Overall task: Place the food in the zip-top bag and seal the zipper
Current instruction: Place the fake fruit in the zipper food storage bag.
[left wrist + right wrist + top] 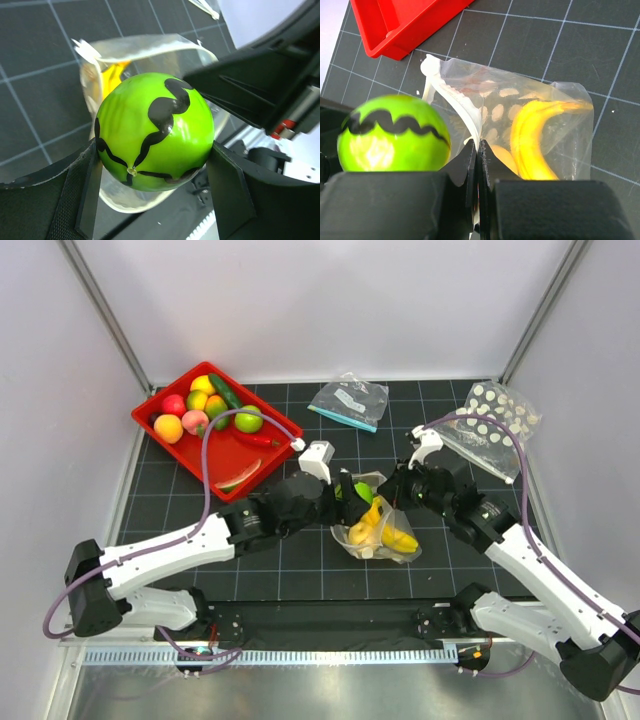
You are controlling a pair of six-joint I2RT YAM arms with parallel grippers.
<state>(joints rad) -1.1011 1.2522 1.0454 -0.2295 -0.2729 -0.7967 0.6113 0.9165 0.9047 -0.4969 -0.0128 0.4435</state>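
The white-dotted zip-top bag (378, 532) lies mid-table with a yellow banana (372, 525) inside. My left gripper (348, 490) is shut on a green round fruit with black wavy stripes (361, 491) and holds it at the bag's open mouth. In the left wrist view the fruit (155, 130) fills the space between my fingers, with the bag's mouth (145, 47) beyond it. My right gripper (392, 492) is shut on the bag's zipper rim (465, 115) and holds it up. The right wrist view shows the green fruit (392, 132) to the left and the banana (535, 140) inside the bag.
A red tray (285, 428) at the back left holds several more toy fruits and vegetables, and its corner shows in the right wrist view (405, 25). A clear undotted bag with a teal strip (350, 400) lies at the back centre. Another dotted bag (492, 418) lies at the back right.
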